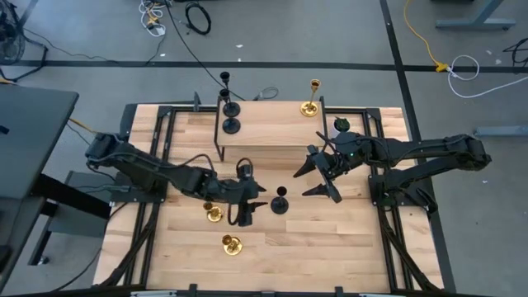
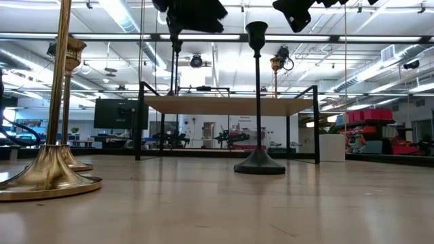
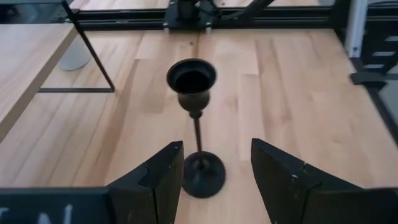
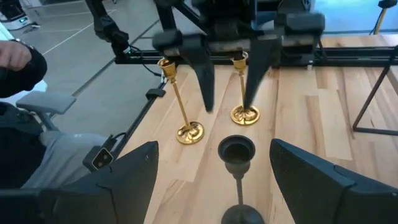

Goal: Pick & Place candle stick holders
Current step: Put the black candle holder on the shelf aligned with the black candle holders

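A black holder [image 1: 280, 202] stands upright mid-table [image 1: 346, 247], between both grippers — left gripper [image 1: 247, 211] just left of it, right gripper [image 1: 318, 177] right and farther back — left jaws part open, right jaws spread wide, gripping nothing.

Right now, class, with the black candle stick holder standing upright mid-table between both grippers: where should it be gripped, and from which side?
Grip the black candle stick holder on its thin upright stem, between cup and flared base, coming in level from the side. The left gripper is open and already faces it; the stem fits between the fingers, while the base is probably too wide.
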{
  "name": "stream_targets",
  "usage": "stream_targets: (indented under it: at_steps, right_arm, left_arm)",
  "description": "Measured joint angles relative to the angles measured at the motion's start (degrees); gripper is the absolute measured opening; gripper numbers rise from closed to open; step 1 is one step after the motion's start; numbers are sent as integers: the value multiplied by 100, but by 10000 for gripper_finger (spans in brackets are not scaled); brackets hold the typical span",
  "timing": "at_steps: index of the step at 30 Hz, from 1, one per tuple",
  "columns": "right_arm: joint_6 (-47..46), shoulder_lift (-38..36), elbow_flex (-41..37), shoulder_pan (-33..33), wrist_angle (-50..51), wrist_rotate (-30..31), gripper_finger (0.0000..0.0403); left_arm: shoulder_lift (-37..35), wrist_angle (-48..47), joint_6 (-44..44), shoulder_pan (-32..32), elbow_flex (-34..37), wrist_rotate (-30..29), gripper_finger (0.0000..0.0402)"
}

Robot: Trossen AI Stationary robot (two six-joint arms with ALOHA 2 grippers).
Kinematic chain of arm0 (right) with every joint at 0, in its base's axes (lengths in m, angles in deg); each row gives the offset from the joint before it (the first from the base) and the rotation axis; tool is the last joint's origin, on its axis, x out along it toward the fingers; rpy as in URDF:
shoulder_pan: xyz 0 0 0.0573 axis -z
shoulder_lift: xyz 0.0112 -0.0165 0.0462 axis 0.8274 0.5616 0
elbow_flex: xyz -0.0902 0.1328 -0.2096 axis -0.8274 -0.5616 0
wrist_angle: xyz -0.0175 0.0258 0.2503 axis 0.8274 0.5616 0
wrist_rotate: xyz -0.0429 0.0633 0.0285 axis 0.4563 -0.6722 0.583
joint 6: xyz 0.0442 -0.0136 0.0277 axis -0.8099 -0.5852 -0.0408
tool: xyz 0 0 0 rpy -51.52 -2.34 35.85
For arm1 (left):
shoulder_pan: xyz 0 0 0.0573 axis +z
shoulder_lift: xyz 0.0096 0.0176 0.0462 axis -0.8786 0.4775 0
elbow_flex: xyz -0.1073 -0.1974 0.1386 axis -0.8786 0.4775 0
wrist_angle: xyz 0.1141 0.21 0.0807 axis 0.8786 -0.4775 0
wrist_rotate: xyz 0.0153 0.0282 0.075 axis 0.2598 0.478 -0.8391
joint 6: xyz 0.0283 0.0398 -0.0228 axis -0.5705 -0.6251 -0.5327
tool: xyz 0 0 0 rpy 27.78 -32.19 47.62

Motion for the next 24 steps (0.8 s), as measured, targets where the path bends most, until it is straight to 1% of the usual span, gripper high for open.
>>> stream_targets:
  at_steps: [9, 24]
  right_arm:
    - [33, 0, 0, -57, 4, 0, 304]
    - [136, 0, 0, -54, 38, 64, 304]
  left_arm:
    - [335, 310, 261, 65, 0, -139, 190]
    - [1032, 1385, 448, 318, 0, -189, 190]
